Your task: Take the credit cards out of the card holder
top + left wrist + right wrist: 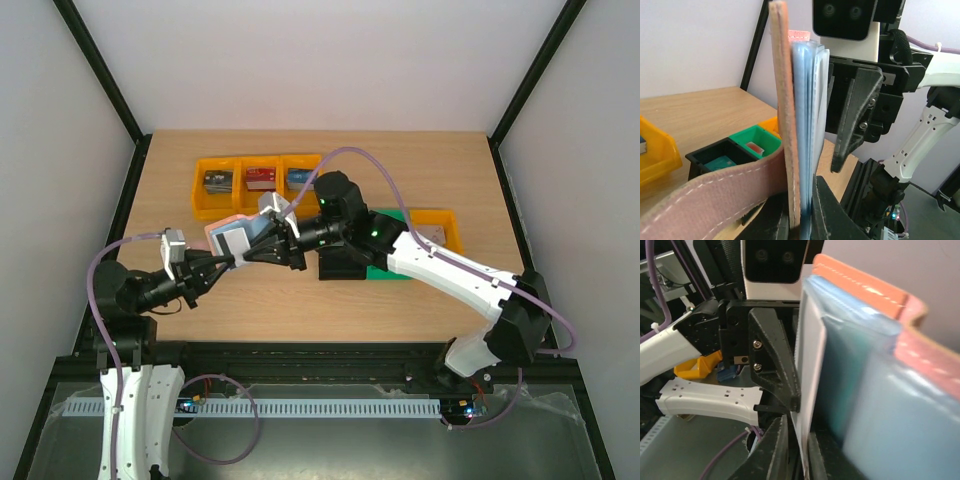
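Here the card holder (226, 236) is held above the table (420, 300), clamped by the closed left gripper (799, 220); a pale credit card (809, 370) is between the slightly open fingers of the right gripper (799, 452), the rest blurred.

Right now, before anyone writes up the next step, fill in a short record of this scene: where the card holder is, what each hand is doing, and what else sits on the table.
Card holder: held above the table, between the two arms; reddish-brown outside, pale blue pockets
Left hand: shut on one edge of the card holder
Right hand: slightly open around the edge of a pale card in the pockets
Card progress: how far out cannot be told
Also on table: yellow bins at the far side
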You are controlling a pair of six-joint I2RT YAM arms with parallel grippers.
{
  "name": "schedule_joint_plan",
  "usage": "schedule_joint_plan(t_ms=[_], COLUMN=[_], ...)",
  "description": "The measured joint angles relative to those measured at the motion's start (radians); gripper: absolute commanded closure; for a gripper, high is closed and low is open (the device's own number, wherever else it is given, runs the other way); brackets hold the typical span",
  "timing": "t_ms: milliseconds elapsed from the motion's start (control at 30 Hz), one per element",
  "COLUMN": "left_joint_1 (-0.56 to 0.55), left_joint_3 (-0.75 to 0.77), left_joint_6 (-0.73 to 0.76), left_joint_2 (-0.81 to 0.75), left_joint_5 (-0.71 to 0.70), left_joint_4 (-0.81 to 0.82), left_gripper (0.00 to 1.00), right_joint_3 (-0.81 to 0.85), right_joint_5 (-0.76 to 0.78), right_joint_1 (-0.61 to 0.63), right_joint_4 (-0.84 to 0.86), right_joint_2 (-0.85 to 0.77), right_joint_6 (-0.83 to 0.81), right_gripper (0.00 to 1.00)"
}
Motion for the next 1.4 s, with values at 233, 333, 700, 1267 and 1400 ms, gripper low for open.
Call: schedule_joint_plan(t_ms=[233, 333, 700, 1267, 1400], left_joint_1=[0.0, 0.0, 0.002, 0.009, 0.009], left_joint_3=[-0.004, -0.004, -0.004, -0.013, -0.013], left_joint_6=[-0.001, 0.0, 0.0, 0.0, 0.0], left_joint_2=[0.0, -0.001, -0.002, -0.006, -0.009], left_joint_5=[0.004, 0.003, 0.003, -0.042, -0.048], left_joint_4=[0.008, 0.007, 0.006, 0.006, 0.007], left_gripper=[0.98, 0.98, 0.98, 0.98, 0.98], right_joint_3=[-0.006, -0.006, -0.006, 0.033, 0.035], right_joint_5=[0.002, 0.01, 0.064, 0.132, 0.138], right_joint_1=[-0.023, -0.035, -0.037, -0.01, -0.007], right_joint_4=[-0.014, -0.011, 0.014, 0.035, 0.037], right_joint_2=[-0.021, -0.029, -0.031, 0.023, 0.026], right_joint_6=[0.003, 0.018, 0.071, 0.093, 0.097], right_gripper=[0.88, 0.91, 0.93, 0.91, 0.97])
